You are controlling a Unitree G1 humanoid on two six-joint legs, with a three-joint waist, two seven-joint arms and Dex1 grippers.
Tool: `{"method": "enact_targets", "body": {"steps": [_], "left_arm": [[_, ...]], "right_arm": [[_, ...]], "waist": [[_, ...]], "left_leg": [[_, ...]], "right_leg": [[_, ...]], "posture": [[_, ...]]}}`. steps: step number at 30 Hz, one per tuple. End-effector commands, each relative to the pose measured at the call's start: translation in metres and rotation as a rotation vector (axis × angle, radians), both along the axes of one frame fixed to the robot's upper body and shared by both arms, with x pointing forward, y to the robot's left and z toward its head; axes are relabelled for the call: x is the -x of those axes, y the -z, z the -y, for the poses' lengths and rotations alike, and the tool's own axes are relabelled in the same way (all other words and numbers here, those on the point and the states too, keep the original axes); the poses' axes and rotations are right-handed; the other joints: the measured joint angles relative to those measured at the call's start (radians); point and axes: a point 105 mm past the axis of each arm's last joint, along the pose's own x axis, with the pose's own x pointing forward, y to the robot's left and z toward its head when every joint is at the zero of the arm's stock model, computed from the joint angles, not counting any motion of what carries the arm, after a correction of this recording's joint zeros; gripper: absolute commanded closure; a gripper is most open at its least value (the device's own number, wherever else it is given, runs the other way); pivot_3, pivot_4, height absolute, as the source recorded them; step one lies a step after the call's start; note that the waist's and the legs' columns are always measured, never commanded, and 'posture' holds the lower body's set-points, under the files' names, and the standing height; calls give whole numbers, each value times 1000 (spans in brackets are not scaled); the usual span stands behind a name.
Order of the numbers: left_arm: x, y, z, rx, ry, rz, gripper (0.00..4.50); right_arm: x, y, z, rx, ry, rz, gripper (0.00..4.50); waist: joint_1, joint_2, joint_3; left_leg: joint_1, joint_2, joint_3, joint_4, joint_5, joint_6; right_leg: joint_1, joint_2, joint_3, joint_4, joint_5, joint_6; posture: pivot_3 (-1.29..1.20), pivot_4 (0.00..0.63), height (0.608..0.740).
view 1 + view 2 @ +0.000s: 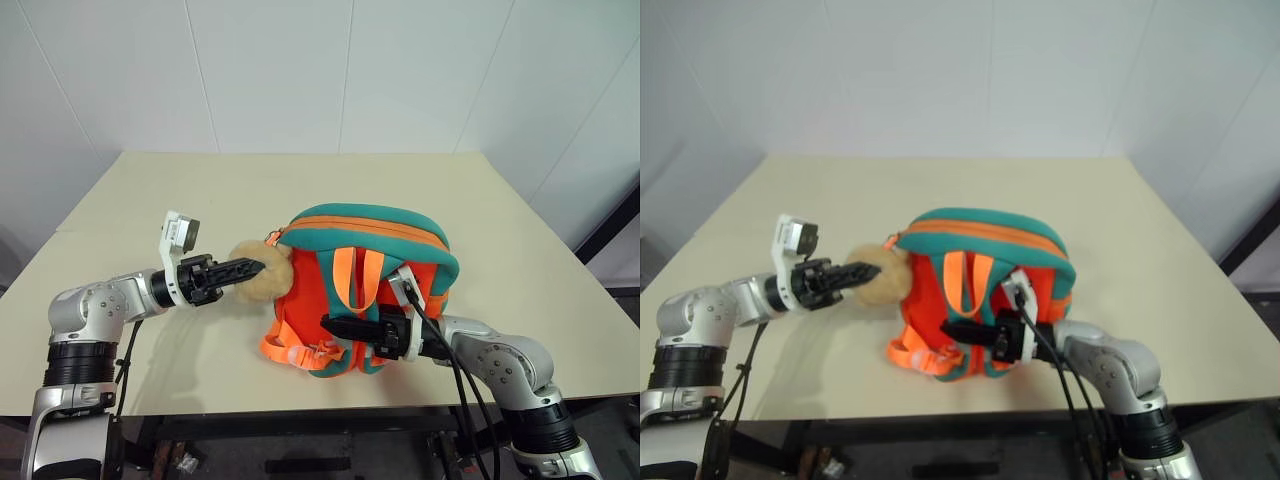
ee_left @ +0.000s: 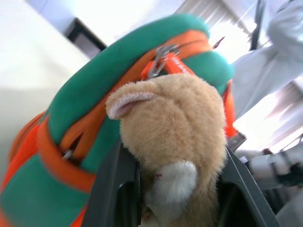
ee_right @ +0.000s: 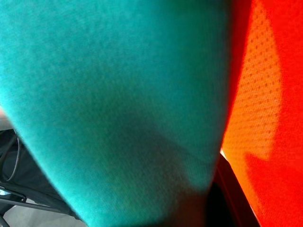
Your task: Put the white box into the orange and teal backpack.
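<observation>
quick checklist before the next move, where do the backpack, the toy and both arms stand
1. Backpack lying on the table: ok.
2. Left gripper shut on the plush toy, which sits between its jaws in the left wrist view: ok.
3. Right gripper holding the backpack's teal trim: cannot tell, cloth sits close against its jaws.
4. Zipper opened for loading: cannot tell.
5. White box already inside the backpack: cannot tell.
</observation>
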Motion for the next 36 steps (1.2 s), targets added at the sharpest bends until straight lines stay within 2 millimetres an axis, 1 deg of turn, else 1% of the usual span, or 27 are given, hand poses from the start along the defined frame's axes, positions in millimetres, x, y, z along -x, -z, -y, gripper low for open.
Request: {"method": "enact_targets", "body": {"steps": [1,3,5,8,9,10,13,15,16,17,20,23,26,29,31,34,36], "left_arm": [[5,-30,-14,93,-21,41,3435],[-1,-30,-27,100,-92,11,3435],[-6,-20,-33,17,-159,18,3435],[-20,-7,-38,-154,-287,144,3435],[-25,5,-40,-297,-330,228,3435],[-26,12,-40,-378,-322,285,3435],[-30,26,-42,-526,-321,402,3435],[-32,41,-45,-664,-295,491,3435],[-33,44,-46,-701,-291,508,3435],[-33,46,-46,-718,-279,525,3435],[-36,52,-46,-754,-268,536,3435],[-34,71,-53,-872,-222,540,3435],[-38,81,-54,-908,-222,550,3435],[-42,88,-45,-909,-210,591,3435],[-42,87,-32,-835,-205,602,3435],[-37,89,-13,-762,-166,621,3435],[-35,86,-4,-710,-167,635,3435]], "right_arm": [[5,-7,-1,-22,-10,23,3967],[5,-6,-2,-24,-9,23,3967],[5,-6,-2,-26,-9,22,3967],[5,-6,-2,-28,-10,22,3967],[5,-6,-2,-28,-10,22,3967],[4,-7,-2,-29,-10,22,3967],[5,-7,-2,-29,-9,23,3967],[5,-7,-1,-28,-8,23,3967],[5,-7,-1,-27,-8,22,3967],[5,-7,-1,-27,-8,22,3967],[5,-7,-1,-27,-6,21,3967],[5,-7,0,-26,-6,21,3967],[5,-7,0,-25,-5,20,3967],[5,-6,0,-25,-8,17,3967],[4,-7,-1,-26,-8,18,3967],[4,-8,0,-27,-8,17,3967],[4,-8,0,-28,-13,15,3967]], "waist": [[0,0,0],[0,0,0],[-2,0,0],[1,0,0],[2,0,0],[1,0,0],[1,0,0],[1,0,0],[1,0,0],[1,0,0],[1,0,0],[1,0,0],[1,0,0],[2,0,0],[3,0,0],[4,-1,0],[3,-1,0]], "left_leg": [[0,0,0,0,0,0],[0,0,0,0,0,0],[1,0,0,0,0,0],[1,0,0,0,0,0],[1,0,0,0,0,0],[0,0,0,0,0,0],[0,0,2,-2,0,-1],[0,0,2,-3,0,-1],[0,0,3,-3,0,-1],[0,0,3,-4,0,0],[0,0,4,-4,-1,0],[0,0,4,-4,-1,1],[0,0,4,-4,-1,1],[0,0,4,-3,-1,1],[0,0,4,-2,-1,1],[-1,0,4,-1,-1,1],[0,0,4,-1,-1,1]], "right_leg": [[0,0,0,0,0,0],[0,0,0,0,0,0],[0,0,0,0,0,0],[0,0,0,0,0,-1],[0,0,0,0,-1,-1],[0,0,0,-1,-1,-2],[0,-1,0,-5,-1,-7],[0,-1,0,-6,-2,-8],[0,-1,0,-7,-5,-15],[0,-2,1,-7,-6,-16],[-1,-1,1,-7,-6,-16],[-1,-1,1,-7,-5,-14],[-1,-1,1,-6,-4,-12],[-1,-1,1,-5,-4,-12],[-1,-1,1,-5,-4,-12],[-1,-1,1,-4,-3,-11],[-1,-1,2,-4,2,-2]], "posture": [[0,150,740],[0,150,740],[0,150,740],[0,150,740],[0,150,740],[0,150,740],[0,150,740],[0,150,740],[0,150,740],[0,150,740],[0,150,740],[0,150,740],[0,150,740],[0,150,740],[0,150,740],[0,150,740],[0,150,740]]}}
